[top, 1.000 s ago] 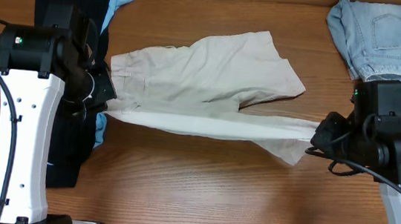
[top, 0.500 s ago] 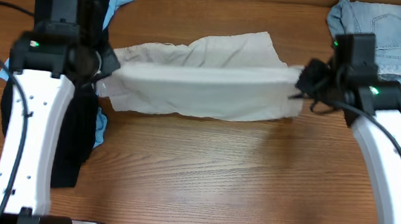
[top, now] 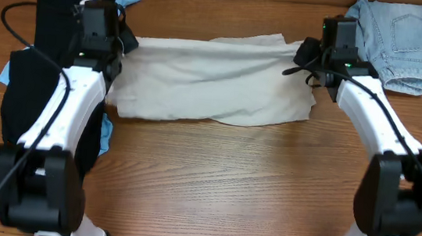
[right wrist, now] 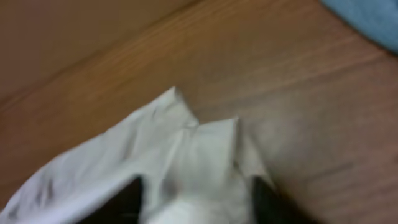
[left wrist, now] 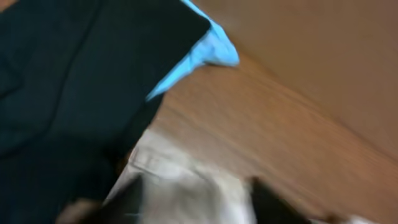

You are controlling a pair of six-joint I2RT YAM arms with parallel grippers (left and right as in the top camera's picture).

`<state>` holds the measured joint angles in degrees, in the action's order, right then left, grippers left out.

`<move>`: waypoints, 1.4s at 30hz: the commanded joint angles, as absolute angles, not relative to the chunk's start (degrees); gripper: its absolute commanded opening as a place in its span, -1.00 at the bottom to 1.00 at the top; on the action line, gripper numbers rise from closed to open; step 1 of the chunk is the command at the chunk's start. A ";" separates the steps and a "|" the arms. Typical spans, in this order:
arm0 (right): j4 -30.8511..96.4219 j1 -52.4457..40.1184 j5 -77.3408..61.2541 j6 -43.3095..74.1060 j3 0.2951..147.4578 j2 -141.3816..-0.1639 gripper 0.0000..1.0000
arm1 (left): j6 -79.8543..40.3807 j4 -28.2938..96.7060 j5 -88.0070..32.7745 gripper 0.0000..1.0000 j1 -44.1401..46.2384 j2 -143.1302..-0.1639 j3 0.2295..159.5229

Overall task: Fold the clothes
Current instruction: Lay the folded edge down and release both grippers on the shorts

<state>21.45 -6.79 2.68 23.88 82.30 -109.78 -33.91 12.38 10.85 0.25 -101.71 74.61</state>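
Overhead: a second ago the near leg of the shorts hung stretched mid-desk. Now it lies over the other leg along the far edge, so the lengthwise fold looks made. The left gripper is at the waist end and the right gripper at the hem end.

Left wrist: blurred. Waistband cloth sits between the dark fingers, but I cannot tell whether the jaws pinch it.

Right wrist: the hem bunches between the fingers, and the grip is equally unclear. A crosswise fold likely comes next.
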 commanded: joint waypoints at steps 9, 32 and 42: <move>31.35 -4.01 2.81 19.27 83.48 -109.97 1.00 | -30.96 22.02 6.33 1.00 -0.40 -100.84 78.02; 36.62 -4.10 -6.74 7.51 81.36 -119.55 0.09 | -18.37 51.88 -10.20 1.00 0.40 -97.91 83.46; 53.87 -1.67 -3.22 19.99 81.38 -119.48 -0.81 | -16.29 55.07 -10.17 1.00 0.40 -97.91 83.46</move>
